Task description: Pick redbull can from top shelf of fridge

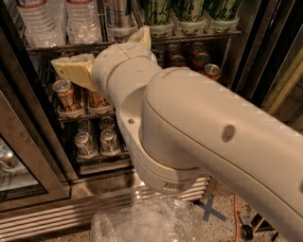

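Observation:
The redbull can [118,12], silver and blue, stands in a clear tray on the top shelf [199,37] of the fridge [28,156], between water bottles and green-and-white cans. My gripper [100,47] is in front of the shelf's rail, just below and left of the can and not touching it. It is open and empty: one cream finger [71,71] points left over the second shelf, the other [144,37] points up at the rail. My large white arm hides the middle of the fridge.
Water bottles [47,19] stand left of the can and green-and-white cans [189,9] to its right. Gold cans [66,94] and red cans [203,61] sit on the second shelf, silver-topped cans [94,139] below. Crumpled plastic wrap [142,222] lies on the floor.

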### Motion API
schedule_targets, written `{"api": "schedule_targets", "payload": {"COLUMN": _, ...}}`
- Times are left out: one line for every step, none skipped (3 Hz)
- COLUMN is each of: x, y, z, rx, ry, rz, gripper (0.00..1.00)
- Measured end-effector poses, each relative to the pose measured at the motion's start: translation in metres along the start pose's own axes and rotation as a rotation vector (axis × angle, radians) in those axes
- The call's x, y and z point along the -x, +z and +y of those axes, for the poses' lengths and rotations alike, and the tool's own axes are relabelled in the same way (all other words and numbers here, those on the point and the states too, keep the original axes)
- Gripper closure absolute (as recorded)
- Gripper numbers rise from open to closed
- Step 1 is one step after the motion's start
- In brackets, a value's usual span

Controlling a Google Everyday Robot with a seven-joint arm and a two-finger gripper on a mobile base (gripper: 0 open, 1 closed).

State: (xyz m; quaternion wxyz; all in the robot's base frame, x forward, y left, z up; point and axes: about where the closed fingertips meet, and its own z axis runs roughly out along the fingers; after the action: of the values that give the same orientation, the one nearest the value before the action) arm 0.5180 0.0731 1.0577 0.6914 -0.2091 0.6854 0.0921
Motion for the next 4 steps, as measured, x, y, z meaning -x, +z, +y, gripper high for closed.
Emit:
{"api": "schedule_targets", "payload": {"x": -0.007, "y": 0.028, "z": 0.022, "rx": 0.032, "ry": 0.176, "rz": -0.041, "gripper": 0.00}}
{"api": "schedule_targets", "payload": {"x": -0.019, "y": 0.059, "z": 0.024, "rx": -0.011, "ry": 0.284, "rz": -0.074, "gripper": 0.00}}
{"api": "schedule_targets", "payload": {"x": -0.013, "y": 0.062, "z": 0.022, "rx": -0.045, "ry": 0.270, "rz": -0.099, "gripper": 0.00}}
{"api": "schedule_targets", "payload": {"x": -0.013, "y": 0.062, "z": 0.022, "rx": -0.045, "ry": 0.270, "rz": -0.098, "gripper": 0.00}}
